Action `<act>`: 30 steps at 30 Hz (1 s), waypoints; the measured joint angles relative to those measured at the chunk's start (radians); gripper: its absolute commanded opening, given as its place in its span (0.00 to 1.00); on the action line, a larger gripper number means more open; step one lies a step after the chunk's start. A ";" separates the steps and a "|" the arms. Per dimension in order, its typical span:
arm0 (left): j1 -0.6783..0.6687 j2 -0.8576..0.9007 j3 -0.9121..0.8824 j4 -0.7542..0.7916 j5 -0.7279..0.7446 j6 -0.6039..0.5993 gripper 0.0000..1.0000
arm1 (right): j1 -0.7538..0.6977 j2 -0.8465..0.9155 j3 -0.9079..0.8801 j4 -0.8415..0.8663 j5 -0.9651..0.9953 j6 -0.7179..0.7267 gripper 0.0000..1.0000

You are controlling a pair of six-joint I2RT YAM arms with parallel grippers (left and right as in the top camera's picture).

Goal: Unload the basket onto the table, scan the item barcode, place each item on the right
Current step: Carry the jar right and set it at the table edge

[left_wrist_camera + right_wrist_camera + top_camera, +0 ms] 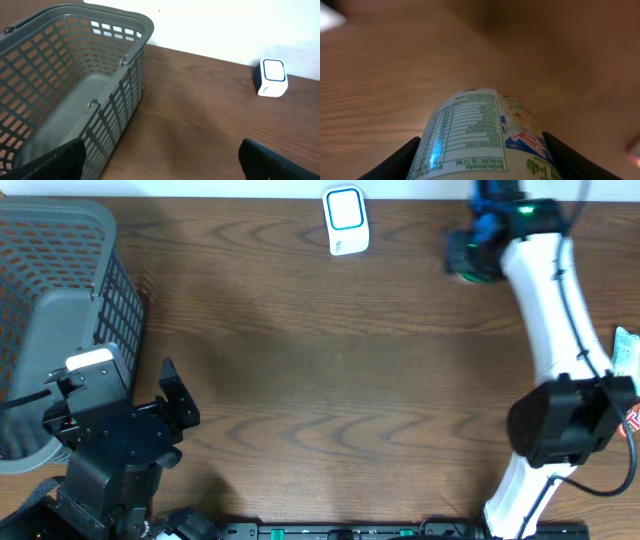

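Right wrist, container (480, 135): white rounded tub or bottle. A green-print nutrition table faces the camera, with a red, blue and yellow graphic to its right.
Container cut-off: the lower part runs out of frame, so its full shape is unclear.
Label text: table layout is clear, but the print is too small and blurred to read.
Right gripper (485, 162): dark fingers (395, 162) sit on both sides of the container, clamped on it at a medium spread.
Container position: in the right gripper at the far right back of the table (330, 380), right of the scanner (346, 222). Overhead shows only a dark green round bit under the gripper; it is clear of the wood.
Scanner: white block with a blue-rimmed window, at the back edge, apart from the container.
Left gripper (178, 402): jaws wide, nothing between them, just beside the basket (115, 100).
Basket: grey mesh, left side, partly cut off in both views.
Packets (626, 352): at the right edge, cropped, cannot identify.
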 measured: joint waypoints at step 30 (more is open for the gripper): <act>0.000 0.000 0.000 0.000 0.000 0.000 0.98 | -0.599 0.324 -0.021 0.009 -0.030 -0.008 0.99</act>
